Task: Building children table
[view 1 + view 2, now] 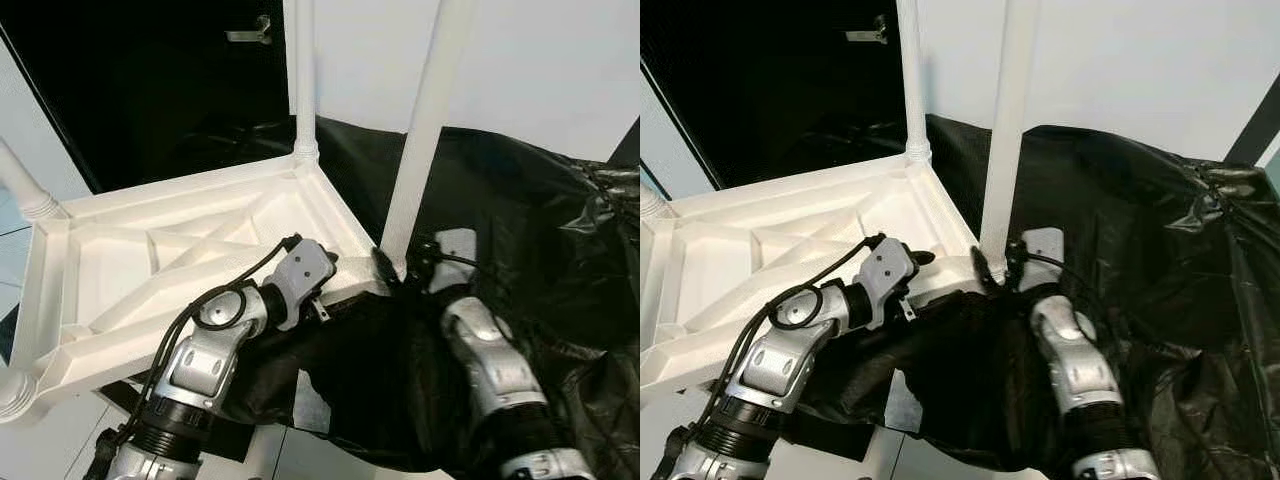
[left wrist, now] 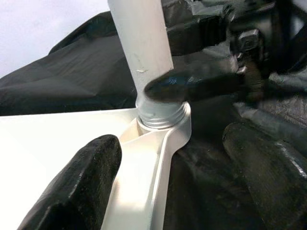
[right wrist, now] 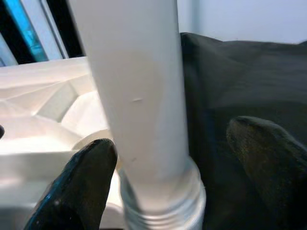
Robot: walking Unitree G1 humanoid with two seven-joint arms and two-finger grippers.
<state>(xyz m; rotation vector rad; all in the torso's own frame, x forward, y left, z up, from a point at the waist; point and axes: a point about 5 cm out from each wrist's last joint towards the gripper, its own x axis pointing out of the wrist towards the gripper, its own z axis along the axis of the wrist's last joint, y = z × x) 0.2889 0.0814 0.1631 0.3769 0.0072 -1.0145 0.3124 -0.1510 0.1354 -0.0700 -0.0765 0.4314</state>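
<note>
The white table top lies upside down with its ribbed underside up. A white leg stands at its near right corner, its threaded end sitting in the corner socket. My right gripper is open around this leg just above the thread, one finger against it and the other apart from it. My left gripper is open astride the same corner, one finger over the white frame and the other over black sheet. Another leg stands at the far corner.
A crumpled black plastic sheet lies under and to the right of the table. Behind are a white wall and a dark door with a handle. A further leg base rises at the left. Pale floor tiles lie below.
</note>
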